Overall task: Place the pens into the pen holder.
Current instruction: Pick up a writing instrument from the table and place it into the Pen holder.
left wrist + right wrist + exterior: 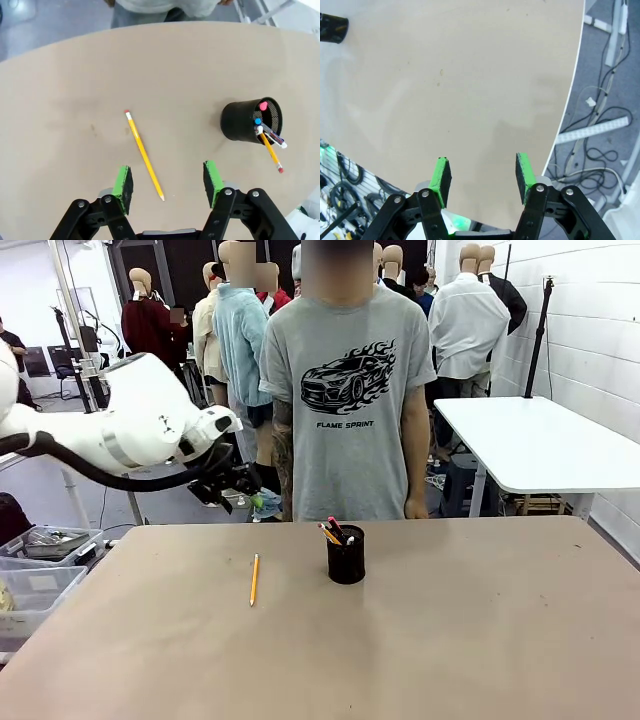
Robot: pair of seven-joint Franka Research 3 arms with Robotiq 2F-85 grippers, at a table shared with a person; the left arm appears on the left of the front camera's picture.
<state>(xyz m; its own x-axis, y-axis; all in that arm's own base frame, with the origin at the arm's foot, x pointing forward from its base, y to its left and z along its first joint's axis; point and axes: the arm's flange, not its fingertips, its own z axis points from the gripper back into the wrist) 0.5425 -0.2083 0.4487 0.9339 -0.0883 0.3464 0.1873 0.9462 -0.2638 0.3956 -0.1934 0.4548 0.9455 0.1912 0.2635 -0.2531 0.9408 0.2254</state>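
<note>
left pincer (166, 175) and right pincer (481, 172) wide, empty; slim yellow pencil (143, 154) near cylindrical black-mesh holder (245, 122).

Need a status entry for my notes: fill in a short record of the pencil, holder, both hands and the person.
pencil: yellow, lying flat on the table, left of the holder, apart from it
holder: black mesh, upright, several pens sticking out
left hand: open, empty, raised above the pencil
right hand: open, empty, over the table edge
person: standing at the far side, arms down
left to do: pencil not yet in holder
</note>
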